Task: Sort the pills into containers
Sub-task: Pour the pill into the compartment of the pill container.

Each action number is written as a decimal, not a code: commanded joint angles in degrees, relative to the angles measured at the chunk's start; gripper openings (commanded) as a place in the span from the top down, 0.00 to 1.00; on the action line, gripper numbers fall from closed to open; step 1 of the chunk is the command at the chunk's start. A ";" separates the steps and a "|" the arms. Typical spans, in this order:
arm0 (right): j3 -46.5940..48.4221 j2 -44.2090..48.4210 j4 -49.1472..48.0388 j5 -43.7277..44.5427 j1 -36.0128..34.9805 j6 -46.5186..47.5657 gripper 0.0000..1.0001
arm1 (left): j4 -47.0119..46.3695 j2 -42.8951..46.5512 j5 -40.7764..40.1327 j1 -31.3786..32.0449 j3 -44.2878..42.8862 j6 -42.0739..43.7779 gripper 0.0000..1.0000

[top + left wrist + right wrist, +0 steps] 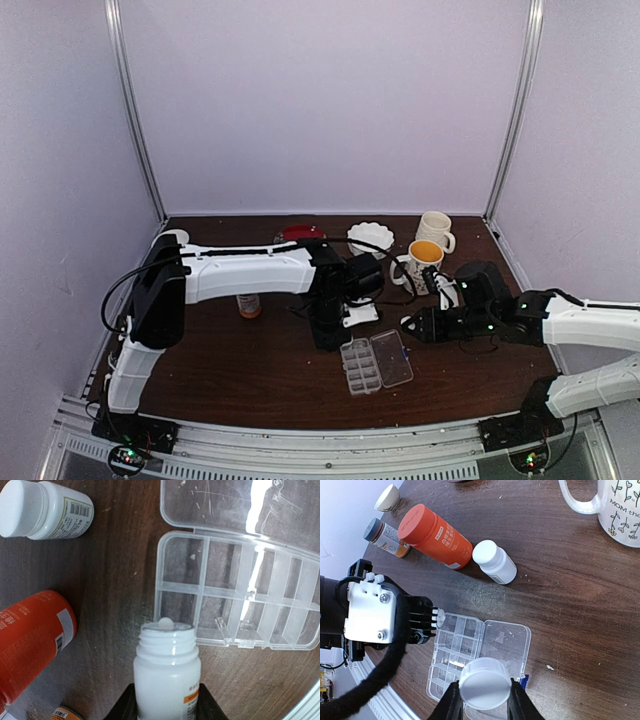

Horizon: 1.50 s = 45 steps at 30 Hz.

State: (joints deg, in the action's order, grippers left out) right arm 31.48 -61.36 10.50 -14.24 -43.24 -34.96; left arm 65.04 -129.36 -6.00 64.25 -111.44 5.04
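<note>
Left gripper holds open white plastic bottle, right gripper holds round white cap; pale pill at mouth may fall left of clear plastic pill box.

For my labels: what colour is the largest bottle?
Orange bottle, clearest in the right wrist view.

Lit softly and evenly from above in the overhead view, a little grainy, with only faint shadows on the dark table. Streaked with hard white glare across the clear pill box in the left wrist view. Blurred close to the lens: white bottle, white cap. Bowed outward at wrist-view edges.
</note>
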 commanded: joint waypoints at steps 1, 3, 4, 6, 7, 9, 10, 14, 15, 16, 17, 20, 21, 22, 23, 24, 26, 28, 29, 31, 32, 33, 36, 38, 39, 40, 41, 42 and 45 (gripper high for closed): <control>-0.23 1.13 -0.13 0.19 0.31 -0.41 0.89 | -0.44 0.84 0.83 0.28 -0.88 0.03 0.89; -0.44 1.05 -0.51 0.26 0.40 -0.48 0.89 | -2.36 1.10 0.83 0.30 0.87 0.20 0.89; -0.42 0.92 -0.49 0.12 0.37 -0.48 0.89 | -1.54 0.25 0.75 0.27 -0.04 0.31 0.89; -0.15 0.72 -0.29 -0.23 0.35 -0.40 0.89 | 1.93 -1.21 0.40 0.33 -2.66 -0.07 0.90; -0.16 0.76 -0.23 -0.15 0.31 -0.45 0.89 | 1.87 -0.87 0.56 0.35 -2.59 -0.20 0.90; -0.37 0.84 -0.47 0.04 0.34 -0.48 0.89 | -0.22 0.29 1.06 0.36 -0.78 -0.18 0.89; -0.44 0.82 -0.62 0.13 0.41 -0.58 0.89 | -1.16 0.41 1.11 0.35 -0.32 -0.05 0.89; -0.19 0.71 -0.27 -0.16 0.43 -0.46 0.89 | 2.12 0.06 1.29 0.54 -2.49 -0.39 0.89; -0.36 0.80 -0.47 -0.03 0.44 -0.49 0.89 | 1.72 0.41 1.46 0.55 -2.28 -0.56 0.89; -0.46 0.81 -0.55 0.06 0.45 -0.53 0.89 | 0.87 0.58 1.50 0.57 -1.74 -0.60 0.89; -0.49 0.73 -0.78 0.04 0.48 -0.55 0.89 | -0.10 0.49 1.62 0.55 -0.92 -0.45 0.89; -0.02 0.47 -0.35 -0.30 0.42 -0.46 0.89 | 2.68 -1.69 1.40 0.59 -3.30 -0.35 0.90; 0.04 0.58 -0.18 -0.29 0.44 -0.40 0.89 | 3.17 -1.56 1.41 0.73 -3.83 -0.61 0.90; 0.00 0.76 -0.15 -0.22 0.48 -0.38 0.89 | 2.89 -0.98 1.61 0.86 -3.71 -0.84 0.90; -0.17 0.87 -0.19 0.01 0.45 -0.33 0.89 | 2.11 -0.33 2.01 0.82 -3.28 -0.98 0.89; -0.28 0.89 -0.22 0.18 0.44 -0.33 0.89 | 1.29 0.00 2.07 0.84 -2.61 -1.06 0.89; -0.23 0.75 -0.26 0.19 0.44 -0.37 0.89 | 0.59 -0.86 1.26 0.83 -1.91 -0.89 0.88; 0.12 0.56 0.01 -0.12 0.44 -0.28 0.89 | 4.72 -3.34 1.06 0.85 -4.92 -1.04 0.89; 0.24 0.62 0.27 -0.17 0.44 -0.20 0.89 | 5.58 -3.69 1.12 0.95 -5.54 -1.23 0.90; 0.18 0.91 0.39 0.15 0.49 -0.19 0.89 | 4.69 -2.61 1.53 1.03 -4.69 -1.43 0.89; 0.04 0.97 0.27 0.33 0.45 -0.16 0.89 | 3.50 -1.95 1.32 1.03 -3.57 -1.48 0.89; -0.01 0.98 0.23 0.43 0.44 -0.19 0.89 | 1.80 -1.71 1.14 1.05 -2.40 -1.29 0.88; 0.34 0.73 0.46 0.01 0.45 -0.12 0.89 | 5.44 -4.07 1.21 1.10 -5.50 -1.33 0.89; 0.41 0.96 0.84 0.16 0.46 -0.02 0.90 | 5.39 -3.15 1.23 1.14 -5.79 -1.65 0.89; 0.30 1.06 0.73 0.35 0.52 -0.02 0.90 | 3.34 -2.45 1.07 1.14 -4.71 -1.67 0.89; 0.16 1.15 0.47 0.47 0.54 -0.01 0.89 | 2.30 -2.20 1.03 1.13 -3.62 -1.47 0.89; 0.19 1.04 0.39 0.46 0.53 -0.04 0.89 | 2.48 -2.51 0.52 1.10 -3.61 -1.38 0.89; 0.34 0.93 0.45 0.30 0.53 -0.01 0.90 | 3.70 -3.04 0.32 1.07 -4.54 -1.49 0.89; 0.53 0.80 0.93 0.05 0.53 0.07 0.90 | 5.30 -2.98 -0.21 1.14 -5.95 -2.18 0.90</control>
State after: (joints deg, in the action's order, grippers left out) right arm 31.48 -61.32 10.87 -14.24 -43.16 -34.92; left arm 68.93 -132.55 -5.39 65.04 -115.61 3.99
